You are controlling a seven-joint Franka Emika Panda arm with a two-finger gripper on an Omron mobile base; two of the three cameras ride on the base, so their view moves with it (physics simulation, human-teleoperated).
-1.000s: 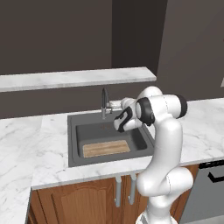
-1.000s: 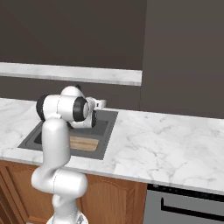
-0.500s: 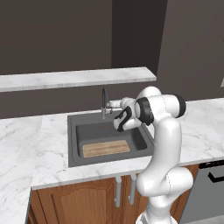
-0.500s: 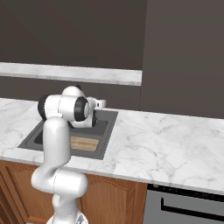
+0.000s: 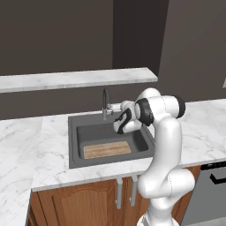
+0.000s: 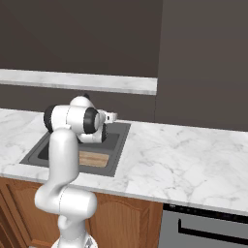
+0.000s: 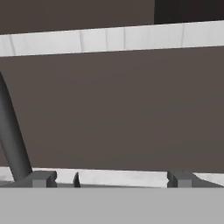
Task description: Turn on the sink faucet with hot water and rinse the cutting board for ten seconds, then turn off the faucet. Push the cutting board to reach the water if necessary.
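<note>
The dark-grey sink faucet rises with its arched spout at the back rim of the sink. No stream falls from the spout. The light-brown cutting board lies flat on the basin floor near the front wall; it also shows past the arm in the right base view. My gripper hovers over the back of the basin, just right of the faucet, pointing at the back wall. In the hand view the gripper is open and holds nothing, and the faucet stem stands beside its left fingertip.
White marble counter runs on both sides of the sink. A marble ledge juts from the dark wall above the faucet. A dishwasher front sits below the counter to the right, with wooden cabinet doors under the sink.
The hand has crept slightly toward the faucet. The jaws stay open and the cutting board has not moved.
</note>
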